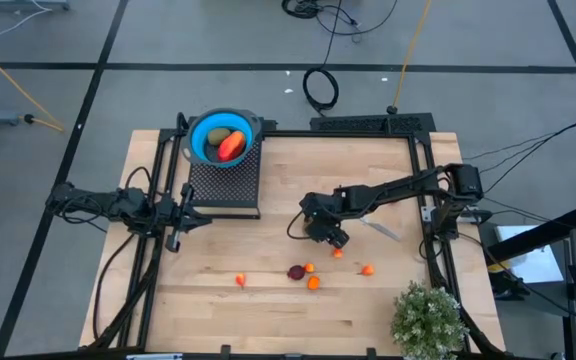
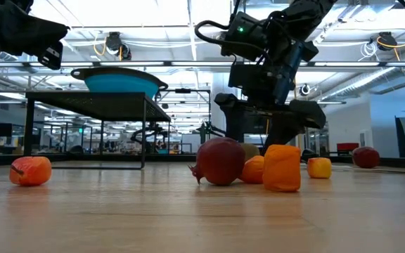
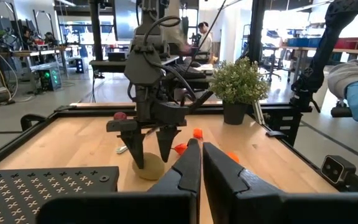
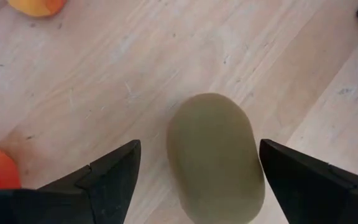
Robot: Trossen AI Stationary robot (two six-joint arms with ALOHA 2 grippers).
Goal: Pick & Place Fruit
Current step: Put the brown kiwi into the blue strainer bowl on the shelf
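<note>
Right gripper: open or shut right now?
Open. The right gripper has its fingers spread either side of the brownish-green oval fruit lying on the table, not touching it.

At the bottom centre, the left gripper (image 3: 201,163) shows its two dark fingers pressed together. Mid-frame, the right gripper (image 3: 150,144) hangs with fingers spread over a brownish-green oval fruit (image 3: 149,167) on the wooden table (image 3: 61,140). Small orange fruits (image 3: 197,133) lie behind, a dark red fruit (image 3: 120,116) at centre left. A potted plant (image 3: 238,87) stands right of centre.
</note>
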